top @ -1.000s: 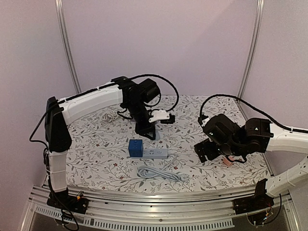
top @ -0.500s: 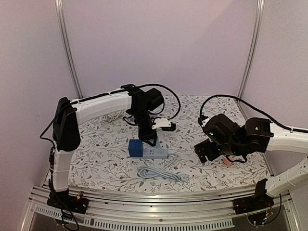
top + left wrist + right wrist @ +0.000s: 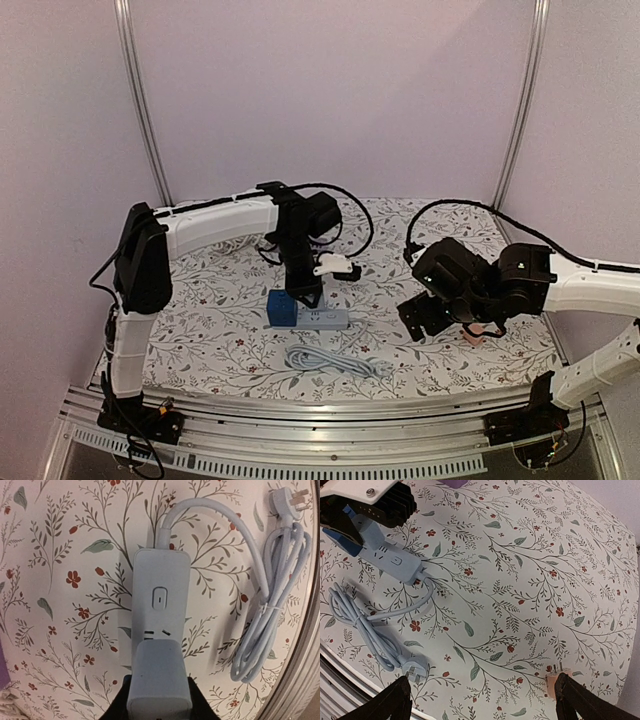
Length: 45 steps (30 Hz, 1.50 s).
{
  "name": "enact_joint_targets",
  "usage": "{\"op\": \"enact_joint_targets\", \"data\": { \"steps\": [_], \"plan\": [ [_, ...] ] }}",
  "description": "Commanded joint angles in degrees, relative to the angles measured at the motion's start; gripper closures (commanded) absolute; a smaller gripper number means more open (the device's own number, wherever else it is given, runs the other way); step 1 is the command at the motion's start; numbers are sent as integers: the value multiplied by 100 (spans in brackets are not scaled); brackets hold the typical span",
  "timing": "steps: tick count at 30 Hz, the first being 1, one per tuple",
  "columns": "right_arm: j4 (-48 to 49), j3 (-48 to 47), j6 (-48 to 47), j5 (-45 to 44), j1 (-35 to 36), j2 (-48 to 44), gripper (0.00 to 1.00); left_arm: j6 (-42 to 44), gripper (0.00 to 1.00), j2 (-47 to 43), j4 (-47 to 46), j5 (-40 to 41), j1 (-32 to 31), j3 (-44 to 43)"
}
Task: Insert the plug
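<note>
A blue cube-shaped plug (image 3: 282, 306) stands on the left end of the pale blue power strip (image 3: 326, 318). My left gripper (image 3: 303, 291) is shut on another, pale grey plug, its black fingers (image 3: 117, 707) pressed to both sides. Socket slots of the strip (image 3: 161, 580) show just beyond the plug; the prongs are hidden. My right gripper (image 3: 430, 318) hangs open over the right side of the cloth, nothing between its fingers (image 3: 395, 700). A small pink plug (image 3: 555, 686) lies prongs-up beside its right finger.
The strip's coiled cable (image 3: 335, 360) with its own wall plug (image 3: 415, 670) lies near the front edge. The pink plug (image 3: 472, 337) sits under the right arm. A floral cloth (image 3: 220, 320) covers the table, and a metal rail (image 3: 300, 410) runs along the front.
The left arm's elbow and wrist have swung rightward and nearer, lowering over the sockets beside the blue plug, which stayed on the strip's left end. The right arm has shifted slightly left.
</note>
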State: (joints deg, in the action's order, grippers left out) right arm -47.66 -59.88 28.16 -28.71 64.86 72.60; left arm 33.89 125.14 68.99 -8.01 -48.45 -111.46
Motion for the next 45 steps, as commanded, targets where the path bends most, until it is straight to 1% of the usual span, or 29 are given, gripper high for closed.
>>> {"op": "enact_joint_targets", "data": {
  "steps": [1,17,45],
  "plan": [
    [-63,-151,-5,58,30,88,1,177,100,165,97,140,72,37],
    [-101,-178,59,153,28,144,1,376,100,297,-52,110,116,65],
    [-153,-222,50,243,35,261,1,443,100,698,-178,93,57,-99]
  ]
}}
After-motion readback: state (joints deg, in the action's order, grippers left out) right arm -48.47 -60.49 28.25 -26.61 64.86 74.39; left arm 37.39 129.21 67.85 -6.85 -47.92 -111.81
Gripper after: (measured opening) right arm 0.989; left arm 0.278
